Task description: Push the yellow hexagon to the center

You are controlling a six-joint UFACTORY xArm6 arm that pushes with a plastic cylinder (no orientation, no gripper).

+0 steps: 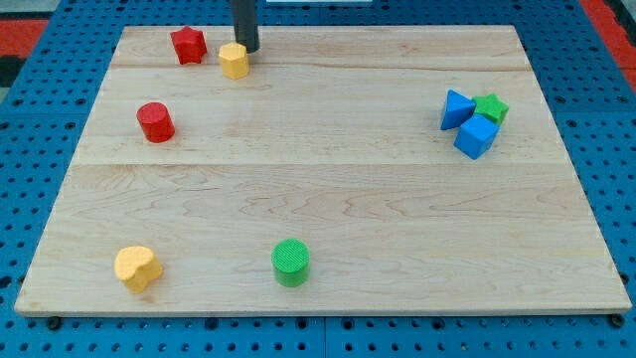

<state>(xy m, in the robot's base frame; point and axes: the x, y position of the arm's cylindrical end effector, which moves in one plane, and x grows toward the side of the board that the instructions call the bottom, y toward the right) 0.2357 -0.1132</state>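
Note:
The yellow hexagon (234, 61) lies near the top left of the wooden board (328, 169). My tip (245, 49) stands just above and right of it, touching or nearly touching its upper right edge. A red star (188, 45) lies just left of the hexagon.
A red cylinder (155, 121) lies at the left. A yellow heart-shaped block (137, 268) is at the bottom left, a green cylinder (291, 263) at the bottom middle. At the right, a blue triangle (455, 108), green star (490, 107) and blue cube (476, 135) cluster together.

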